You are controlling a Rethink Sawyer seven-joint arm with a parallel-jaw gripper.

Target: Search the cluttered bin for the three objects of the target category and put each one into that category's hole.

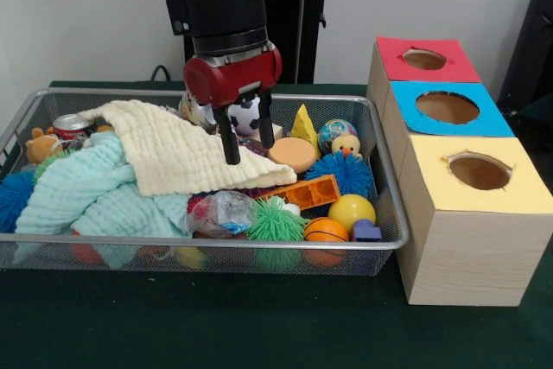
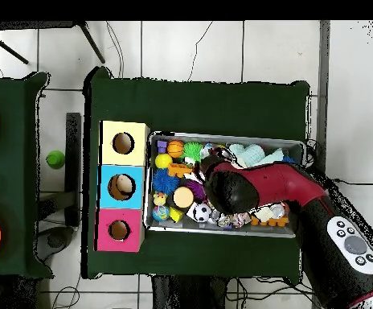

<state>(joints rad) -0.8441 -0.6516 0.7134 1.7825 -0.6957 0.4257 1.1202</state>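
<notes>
So the gripper point(image 1: 244, 140) is hanging low over the middle of the wire bin point(image 1: 390, 213), fingers spread and holding nothing — the tips sit right at the edge of the cream waffle-weave cloth point(image 1: 177, 155) that's draped over the bin's left half. Which category is the target, I can't tell from here. My guess is the next move turns on that cloth, since it and the soft mint towel point(image 1: 82, 196) hide whatever's under them. Some of what's exposed lies toward the bin's box-side end: a flat peach disc point(image 1: 294, 154), spiky blue ball point(image 1: 350, 174), smooth yellow ball point(image 1: 351, 211), orange brick point(image 1: 308, 192). The three-hole box point(image 1: 458, 239) stands just beside the bin — red, blue, yellow tops.
</notes>
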